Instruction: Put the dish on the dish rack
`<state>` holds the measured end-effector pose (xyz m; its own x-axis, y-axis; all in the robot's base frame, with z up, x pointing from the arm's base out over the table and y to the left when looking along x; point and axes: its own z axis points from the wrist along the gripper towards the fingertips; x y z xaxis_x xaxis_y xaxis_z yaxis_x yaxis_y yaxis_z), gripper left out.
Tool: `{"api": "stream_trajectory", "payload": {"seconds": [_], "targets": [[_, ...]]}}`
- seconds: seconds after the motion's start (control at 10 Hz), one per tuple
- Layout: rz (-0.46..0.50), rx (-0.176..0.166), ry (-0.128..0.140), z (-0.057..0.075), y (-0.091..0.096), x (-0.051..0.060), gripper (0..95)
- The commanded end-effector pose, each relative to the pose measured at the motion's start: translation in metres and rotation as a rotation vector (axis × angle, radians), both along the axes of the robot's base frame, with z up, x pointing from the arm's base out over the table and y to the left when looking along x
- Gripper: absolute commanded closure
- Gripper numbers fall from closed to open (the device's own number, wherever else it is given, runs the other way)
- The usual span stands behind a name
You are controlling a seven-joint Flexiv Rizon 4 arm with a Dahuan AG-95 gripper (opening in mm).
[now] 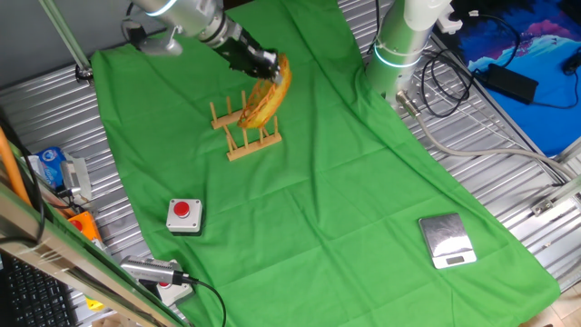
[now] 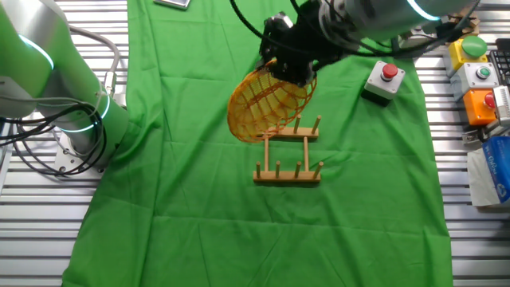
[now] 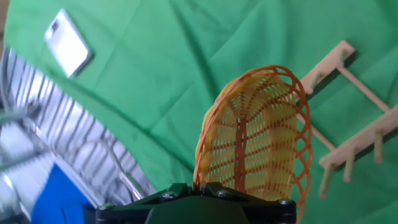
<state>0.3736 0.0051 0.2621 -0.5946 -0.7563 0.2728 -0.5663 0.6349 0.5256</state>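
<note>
We count one dish (image 2: 269,104), gripped on edge by the claw (image 2: 288,65), above one rack (image 2: 288,155) holding nothing

Bright even light, hand-view bg blurry.

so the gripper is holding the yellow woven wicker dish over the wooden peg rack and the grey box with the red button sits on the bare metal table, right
Not quite. The grey box with the red button sits on the green cloth, not on bare metal, as one fixed view shows. The rest holds: the gripper is holding the yellow woven wicker dish over the wooden peg rack.
</note>
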Motion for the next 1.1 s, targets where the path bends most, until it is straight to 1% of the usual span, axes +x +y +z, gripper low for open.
{"api": "stream_trajectory", "payload": {"seconds": [0.1,0.2,0.3,0.4,0.5,0.6,0.7,0.8,1.0,1.1], "targets": [[0.180,0.091,-0.011,-0.012,-0.031,-0.005,95.0],[0.232,0.118,-0.020,-0.018,-0.038,-0.003,95.0],[0.260,0.131,-0.024,-0.020,-0.041,-0.001,95.0],[0.320,0.163,-0.032,-0.024,-0.048,0.006,95.0],[0.369,0.174,-0.035,-0.026,-0.050,0.010,95.0],[0.448,0.192,-0.042,-0.027,-0.051,0.015,95.0],[0.489,0.200,-0.044,-0.026,-0.052,0.017,95.0],[0.549,0.224,-0.045,-0.025,-0.052,0.019,95.0],[0.611,0.255,-0.046,-0.024,-0.052,0.021,95.0],[0.628,0.262,-0.044,-0.024,-0.053,0.021,95.0]]}}
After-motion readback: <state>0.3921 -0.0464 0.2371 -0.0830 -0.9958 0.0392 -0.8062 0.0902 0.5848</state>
